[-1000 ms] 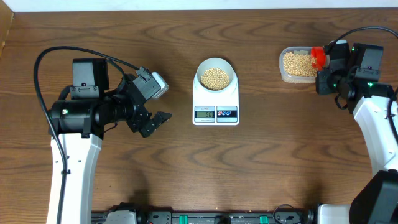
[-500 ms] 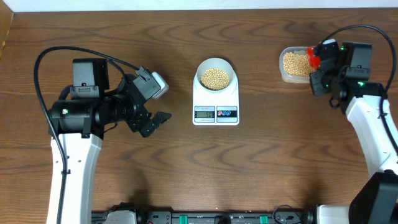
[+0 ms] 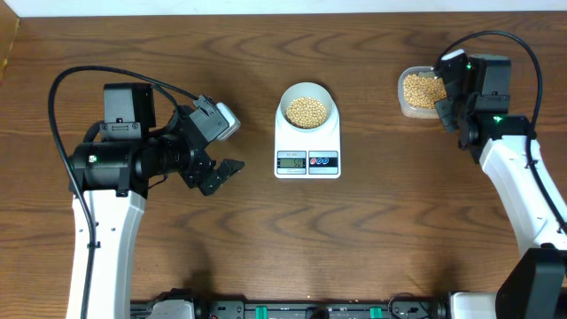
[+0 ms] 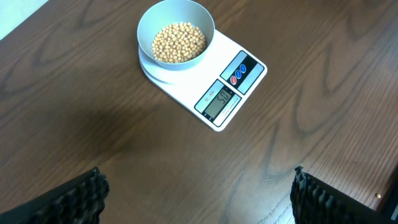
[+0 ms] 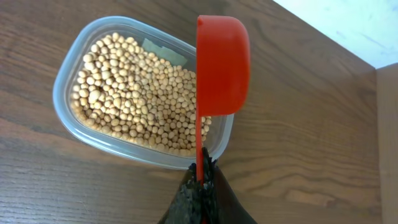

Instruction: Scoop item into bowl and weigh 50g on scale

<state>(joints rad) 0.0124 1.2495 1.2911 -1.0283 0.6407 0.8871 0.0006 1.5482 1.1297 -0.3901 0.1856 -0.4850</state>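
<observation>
Red scoop over the tub; bowl well to its left on the scale.
Across the counter, the right end effector clamps the scoop's handle, which runs straight out from it, cup on edge. The left end effector, spread wide and empty, sits nearer the bowl's beans.

A clear tub lies slantwise on the brown wooden surface, holding a layer of tan beans. A pale label shows through its floor near the far rim. Over the tub's right end hangs a red scoop, turned on its side so that only its smooth outer shell shows; part of it reaches past the tub's right rim. Its thin handle runs straight down across the tub's near rim into the black fingers, which are clamped on it just below the tub.
</observation>
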